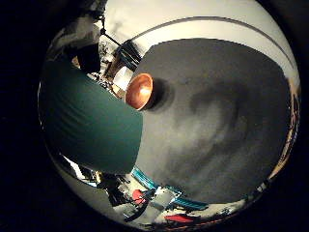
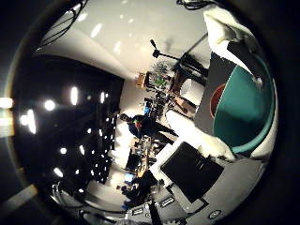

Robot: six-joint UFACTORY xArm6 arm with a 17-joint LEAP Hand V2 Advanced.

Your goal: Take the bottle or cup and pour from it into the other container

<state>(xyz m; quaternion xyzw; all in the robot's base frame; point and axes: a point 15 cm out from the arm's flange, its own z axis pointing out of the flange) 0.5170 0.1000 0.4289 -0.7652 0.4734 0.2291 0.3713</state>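
Note:
A teal cup [image 1: 87, 125] fills much of the little finger side palm view, close against the palm. In the thumb side view, white fingers [image 2: 220, 26] of my right hand [image 2: 206, 138] curl round the same teal cup on both sides. An orange-brown wooden bowl [image 1: 140, 91] stands upright on the grey table mat [image 1: 222, 121], just past the cup's edge. Its inside shows no contents that I can make out. The cup's opening is hidden.
The grey mat lies on a white table [image 1: 203, 24] whose rim curves round it. Beyond the table edge there are teal and red items [image 1: 174, 212] and room clutter. A black panel [image 2: 190, 171] and a stand [image 2: 157, 51] show in the room.

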